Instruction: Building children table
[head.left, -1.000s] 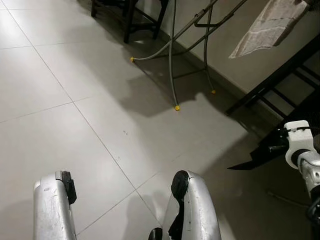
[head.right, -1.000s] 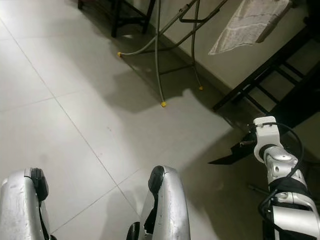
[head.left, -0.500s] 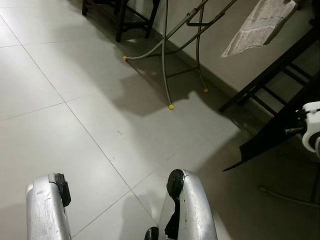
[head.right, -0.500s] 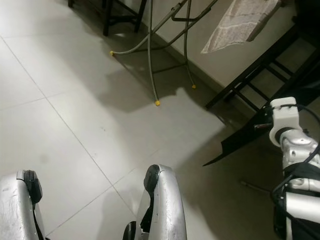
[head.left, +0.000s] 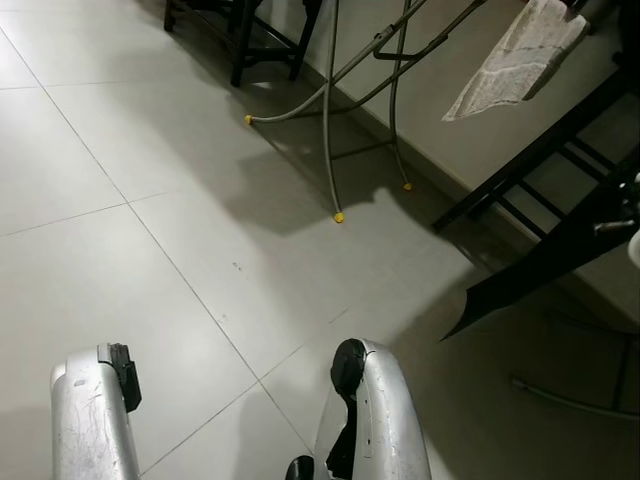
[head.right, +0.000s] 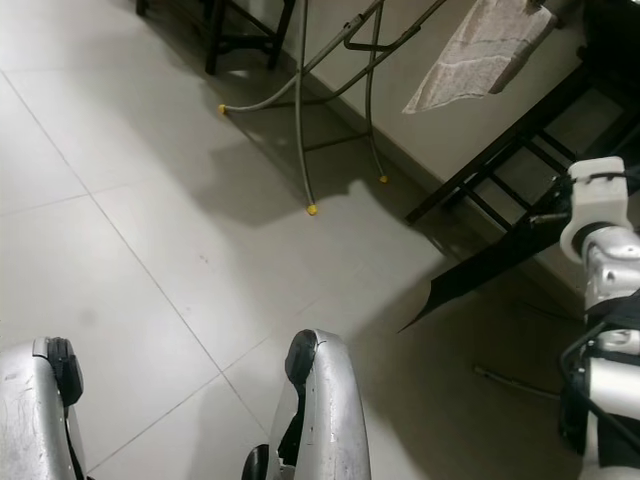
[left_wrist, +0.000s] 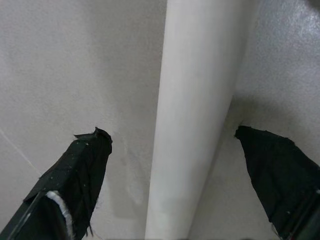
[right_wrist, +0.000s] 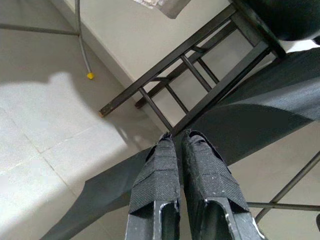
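Since no assembled children's table or surface stands anywhere on the tile floor (head.left: 150, 200), the build looks barely begun, judging from this moment: parts are in hand or near it, nothing is joined, and all fitting is left. The wire drying rack (head.left: 330, 150) with yellow feet stands at the wall on the far side of the floor and serves as the landmark. To the robot's right of the rack, a black barred frame (head.right: 500, 170) leans at the same wall; whether it belongs to the table cannot be told. Nearer the robot than the rack and to its right, a dark limp cloth (head.right: 480, 275) hangs above the floor, its pointed end toward the rack's side and its other end at the right arm; it is probably a table part. A pale cloth (head.left: 510, 60) hangs just right of the rack's top, above the frame. The right pincer (right_wrist: 178, 137) sits right of the rack in front of the frame, its fingers narrowed almost together, and it seems to pinch the dark cloth's edge, though the contact itself is hidden. The left pincer (left_wrist: 172, 135) is spread wide over the floor, with a white tube (left_wrist: 195, 100) running between its fingers, touching neither, so not gripped; possibly a table leg. Where this lies relative to the rack cannot be told.
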